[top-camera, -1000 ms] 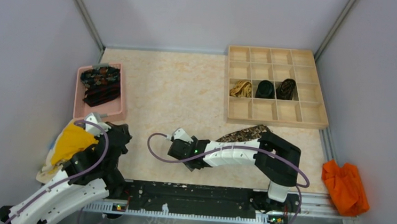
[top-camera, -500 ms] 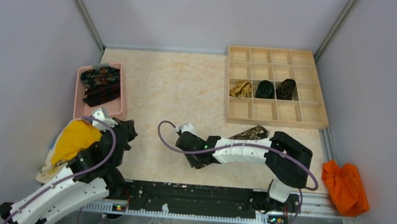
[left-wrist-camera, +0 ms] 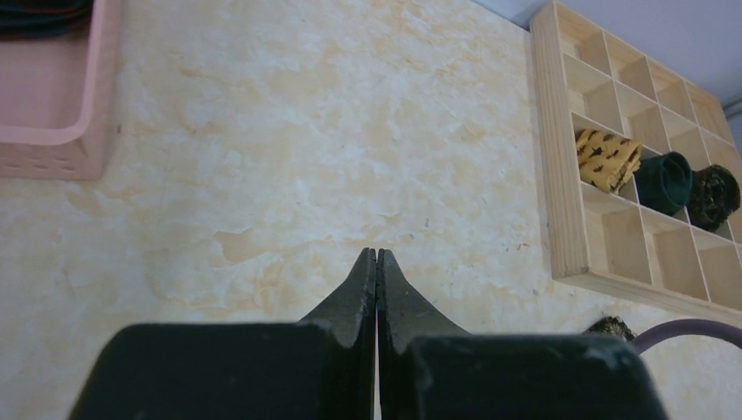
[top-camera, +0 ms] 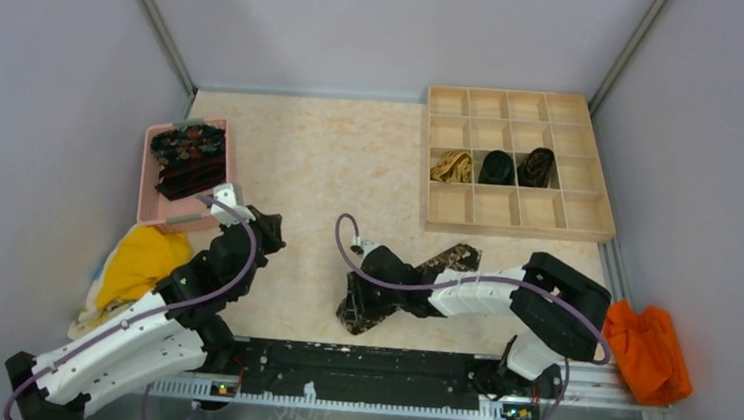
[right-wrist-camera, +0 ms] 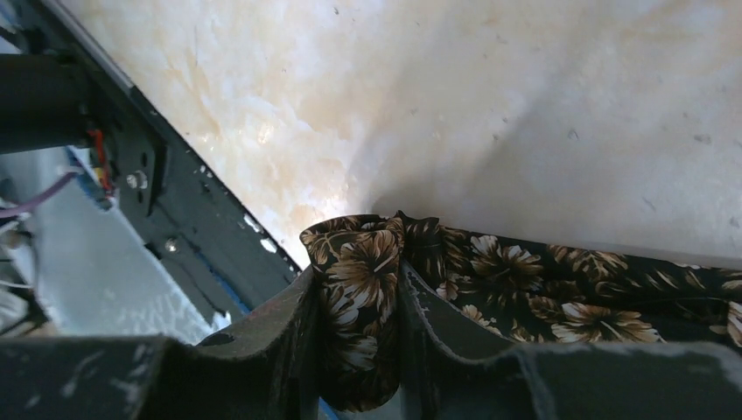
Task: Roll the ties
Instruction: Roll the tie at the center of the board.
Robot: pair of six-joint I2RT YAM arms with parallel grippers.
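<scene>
Black-brown floral tie (top-camera: 457,257): lies flat just in front of the wooden grid box (top-camera: 517,227), running away from it.
Right gripper (right-wrist-camera: 359,280): fingers clamped on a folded end of that tie.
Left gripper (left-wrist-camera: 376,262): pressed together, empty, well left of the box.

Left arm (top-camera: 127,336): stretched forward; left pincer (left-wrist-camera: 376,262) pressed fully together, empty. Right arm (top-camera: 487,289): forearm lying leftward; right pincer (right-wrist-camera: 359,293) nipping a fold of floral tie (right-wrist-camera: 542,289) between its fingers, apparently angled downward.
</scene>
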